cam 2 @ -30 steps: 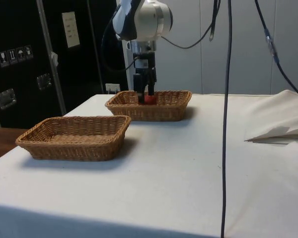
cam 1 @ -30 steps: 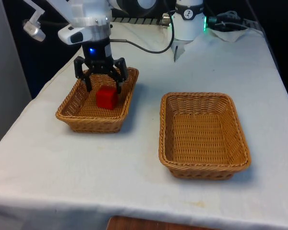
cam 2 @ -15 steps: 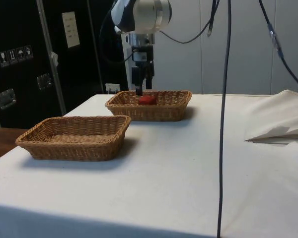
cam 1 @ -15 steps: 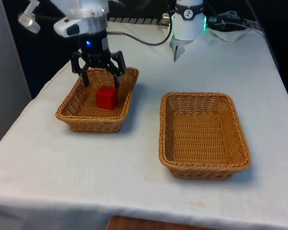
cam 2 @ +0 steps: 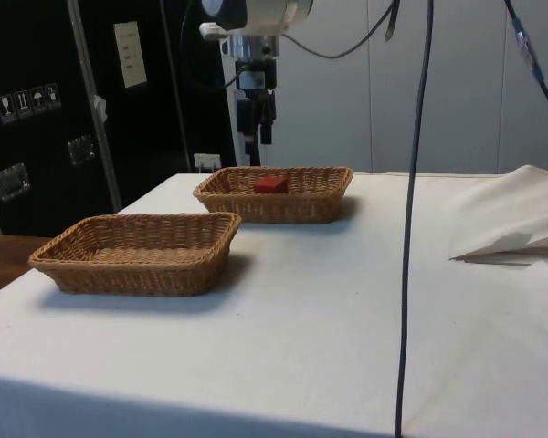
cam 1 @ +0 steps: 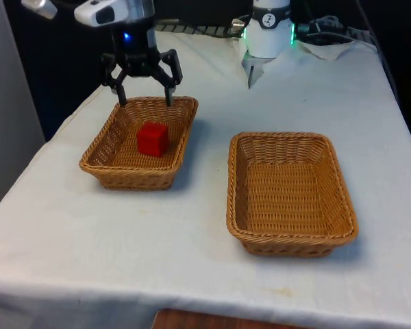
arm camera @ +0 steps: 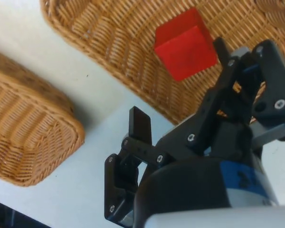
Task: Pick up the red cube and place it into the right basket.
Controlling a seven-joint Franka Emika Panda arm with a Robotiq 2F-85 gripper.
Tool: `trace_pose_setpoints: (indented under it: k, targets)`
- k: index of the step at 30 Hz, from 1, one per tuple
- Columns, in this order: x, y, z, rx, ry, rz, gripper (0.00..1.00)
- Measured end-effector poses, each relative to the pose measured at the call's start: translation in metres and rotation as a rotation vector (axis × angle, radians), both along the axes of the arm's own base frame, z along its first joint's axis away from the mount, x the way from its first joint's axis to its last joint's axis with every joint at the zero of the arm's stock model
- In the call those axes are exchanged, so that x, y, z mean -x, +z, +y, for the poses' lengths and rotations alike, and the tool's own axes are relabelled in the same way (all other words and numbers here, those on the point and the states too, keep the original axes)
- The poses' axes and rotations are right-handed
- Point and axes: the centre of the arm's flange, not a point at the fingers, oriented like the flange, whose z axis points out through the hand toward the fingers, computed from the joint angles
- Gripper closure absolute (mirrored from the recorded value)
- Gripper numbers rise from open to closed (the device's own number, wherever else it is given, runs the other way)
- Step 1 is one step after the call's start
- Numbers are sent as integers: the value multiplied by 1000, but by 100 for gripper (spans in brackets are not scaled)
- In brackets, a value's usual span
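A: Where is the red cube [cam 1: 153, 138]?

B: Loose on the floor of the basket [cam 1: 103, 159] at the front view's left, in the upper left of the frame; the other basket [cam 1: 292, 237], right of centre, holds nothing.

A: So the cube is not held?

B: No; the gripper [cam 1: 142, 88] hangs above the far rim with fingers spread and nothing between them; I judge the cube already released.

A: And the arm's pose?

B: Wrist pointing straight down, fingertips clear of the wicker; in the side view the gripper [cam 2: 256, 123] sits well above the cube [cam 2: 270, 183].
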Motion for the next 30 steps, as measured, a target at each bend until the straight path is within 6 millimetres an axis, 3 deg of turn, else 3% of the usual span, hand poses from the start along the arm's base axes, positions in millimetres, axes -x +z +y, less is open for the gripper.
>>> trace_pose_setpoints:
  k: [14,30]
  targets:
    - [-11,23,34,50,23,10,0]
    - [-17,35,65,117,35,26,0]
